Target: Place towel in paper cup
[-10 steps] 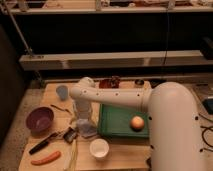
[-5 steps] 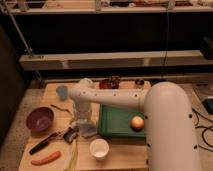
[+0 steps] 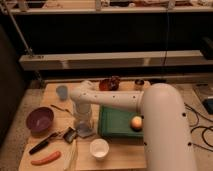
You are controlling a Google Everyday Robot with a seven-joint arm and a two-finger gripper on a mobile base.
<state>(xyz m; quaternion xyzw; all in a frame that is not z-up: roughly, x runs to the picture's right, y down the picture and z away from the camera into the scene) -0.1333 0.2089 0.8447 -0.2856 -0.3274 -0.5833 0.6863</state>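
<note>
Towel (image 3: 86, 132) at gripper (image 3: 82, 124), on table (image 3: 125, 154), outside paper cup (image 3: 99, 148)

A robot lab: light wooden table (image 3: 123, 151) before grey metal racking (image 3: 100, 60), black floor cables (image 3: 199, 131); the gripper (image 3: 82, 125) hangs low over the table.

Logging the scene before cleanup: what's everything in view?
towel: one, grey-blue, table centre
paper cup: one, white, front centre
bowl: one, purple, left
blue cup: one, pale blue, back left
tray: one, green, right of towel
fruit: one, orange, on tray
sausage-shaped item: one, orange-red, front left
utensil: one, black-handled, left of towel
reddish object: one, dark red, back centre
table: one, wooden, under everything
arm: one, white, reaching from right
hand: one, pale, directly over towel
</note>
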